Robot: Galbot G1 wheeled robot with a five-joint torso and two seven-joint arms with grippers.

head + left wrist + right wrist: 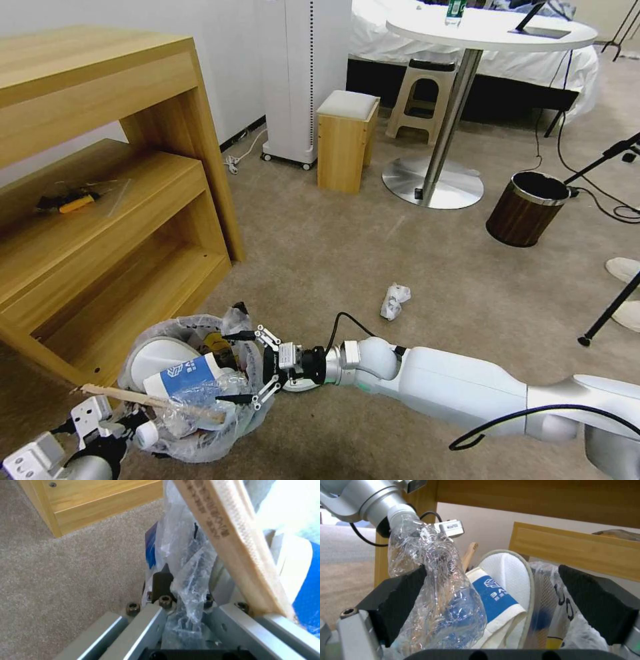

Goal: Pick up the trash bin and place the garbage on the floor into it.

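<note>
Nearest us, our left gripper (100, 417) looks clamped on the trash bin (193, 383) bag's rim, on the floor (320, 267). Our right gripper (250, 365) spreads wide, empty, over the clear bottle (436, 587); we should withdraw straight, sparing the bag. The white wad (395, 300) lies beyond.

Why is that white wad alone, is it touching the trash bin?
Apart. The head view shows bare floor between the white wad and the trash bin.
</note>
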